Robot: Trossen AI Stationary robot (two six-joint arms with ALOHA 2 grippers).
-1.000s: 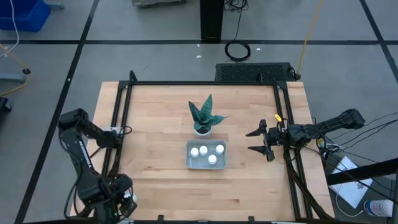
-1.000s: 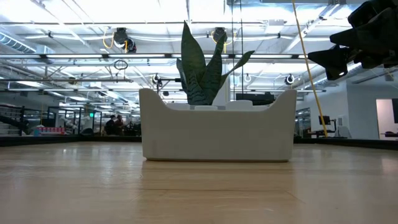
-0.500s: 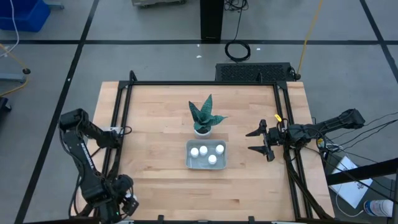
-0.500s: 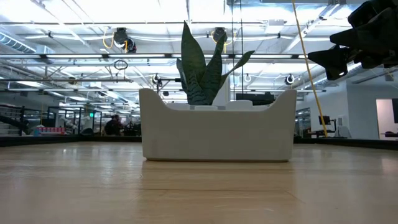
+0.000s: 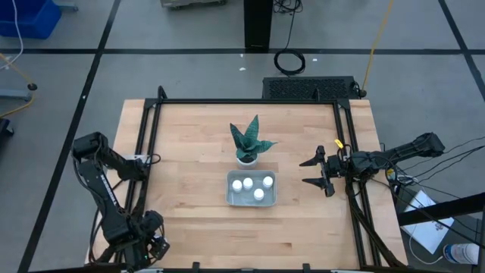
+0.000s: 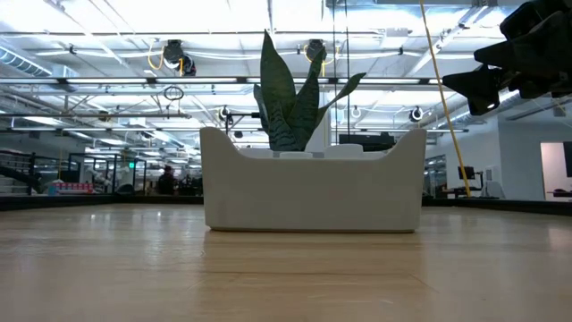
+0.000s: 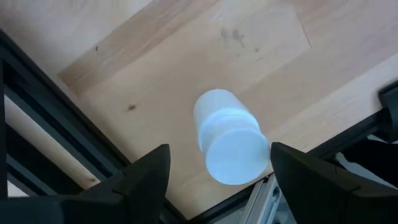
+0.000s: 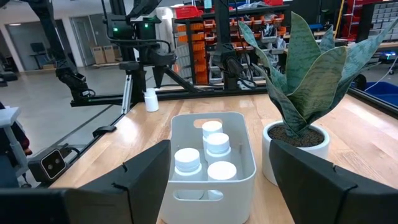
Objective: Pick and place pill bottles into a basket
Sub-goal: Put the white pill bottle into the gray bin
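Several white pill bottles (image 5: 248,184) stand upright in the pale grey-blue basket (image 5: 229,191) at the table's middle; they also show in the right wrist view (image 8: 186,159). One more pill bottle (image 7: 229,143) stands upright on the wood near the table's near left corner, also seen in the right wrist view (image 8: 150,99). My left gripper (image 7: 219,154) is open right above it, a finger on either side, apart from it. In the high view the left gripper (image 5: 144,236) hides this bottle. My right gripper (image 5: 312,171) is open and empty, to the right of the basket.
A small white pot with a green spiky plant (image 5: 248,144) stands just behind the basket. Black frame rails (image 5: 144,152) run along the table's left, right and far edges, and one (image 7: 56,118) is close to the lone bottle. In the low view the basket (image 6: 313,192) blocks the middle.
My left gripper has come down a little, over the lone bottle. The basket, the bottles and my right gripper have kept still.
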